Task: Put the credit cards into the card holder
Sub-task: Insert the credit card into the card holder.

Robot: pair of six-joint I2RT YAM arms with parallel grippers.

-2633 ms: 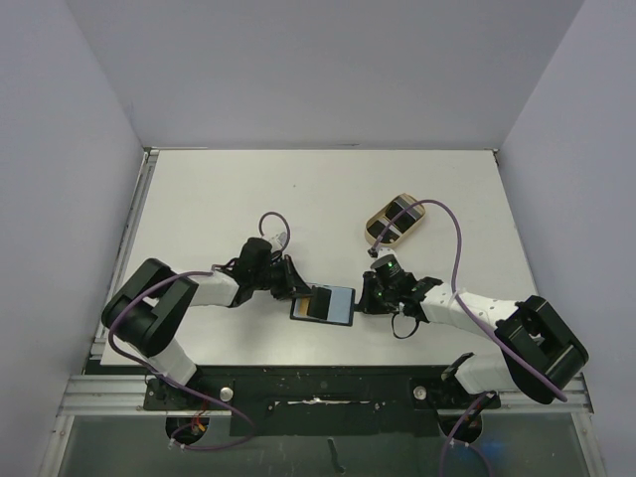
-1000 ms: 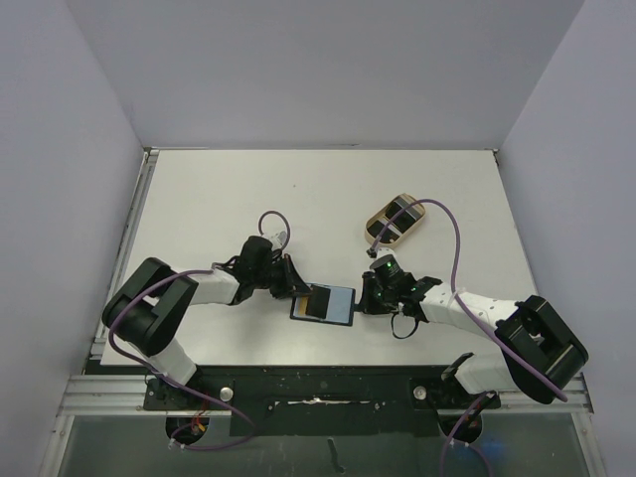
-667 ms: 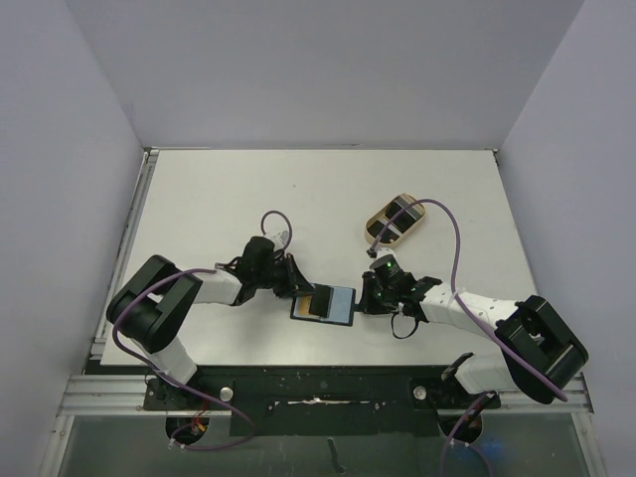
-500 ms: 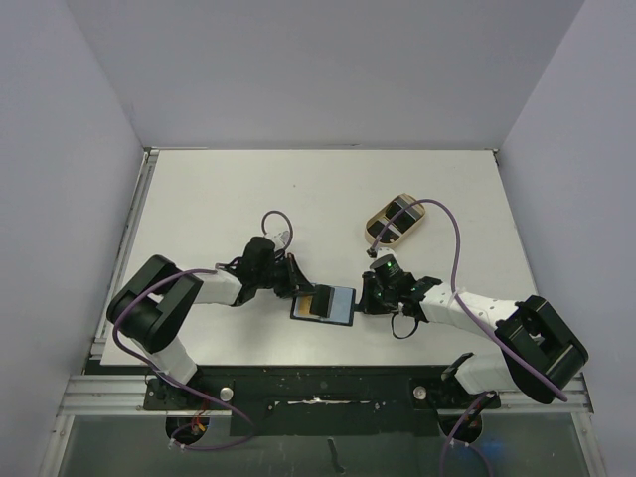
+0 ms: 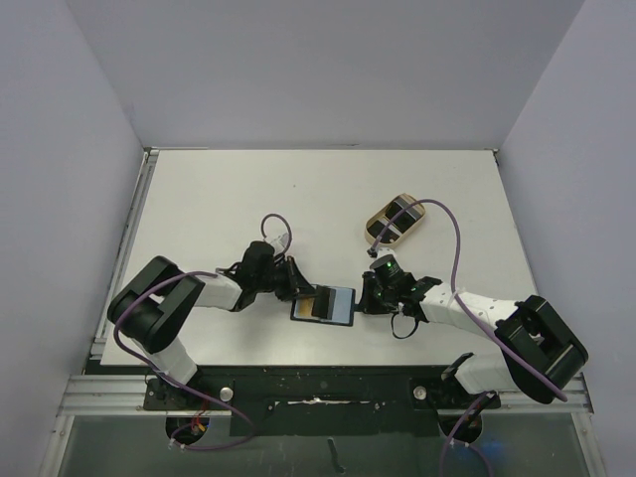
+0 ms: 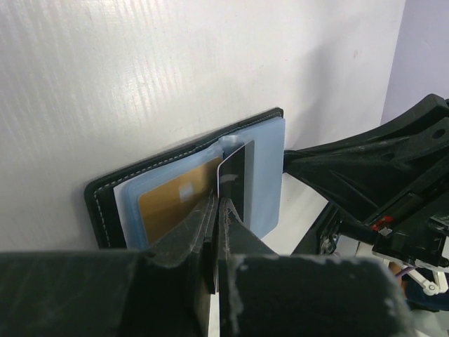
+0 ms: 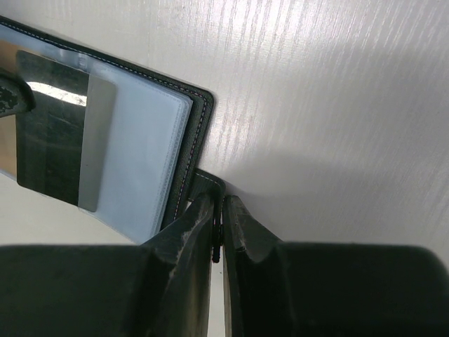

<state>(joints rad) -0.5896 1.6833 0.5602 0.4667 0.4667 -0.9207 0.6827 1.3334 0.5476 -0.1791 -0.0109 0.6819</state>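
Holder (image 5: 324,304) lies open on bench (image 5: 298,199) between arms. Left jaws clamped on dark card (image 6: 235,175) over its pale sleeves, gold card (image 6: 172,200) just beside. Right jaws pinch strap tab (image 7: 208,184).

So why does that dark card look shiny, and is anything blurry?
Right wrist view: the dark card catches a bright glare streak, and shadow falls beside the card holder. Left wrist view: the left gripper looks blurred up close. Top view: evenly lit, sharp.
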